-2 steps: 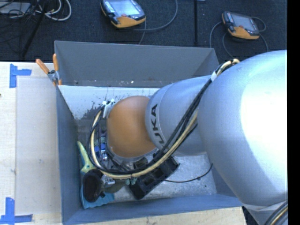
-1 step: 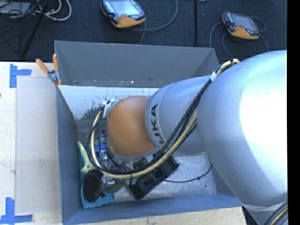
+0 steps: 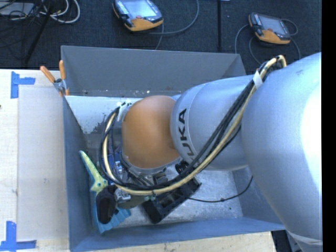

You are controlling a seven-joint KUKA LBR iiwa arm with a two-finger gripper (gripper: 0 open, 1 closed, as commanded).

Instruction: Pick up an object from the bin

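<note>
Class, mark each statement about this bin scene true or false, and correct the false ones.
1. The robot arm reaches into the grey metal bin from the view's right. True.
2. The yellow-green plastic strip lies against the bin's right wall. False: it lies near the left wall.
3. A blue flat piece lies near the bin's lower left corner. True.
4. The arm's orange wrist cover hangs outside the bin. False: it is inside the bin.

Count, near-left corner of bin (image 3: 157, 72): 1 yellow-green piece (image 3: 92, 171), 1 blue piece (image 3: 105, 222), 1 black piece (image 3: 105, 206). Remainder hidden under arm (image 3: 236, 125).
</note>
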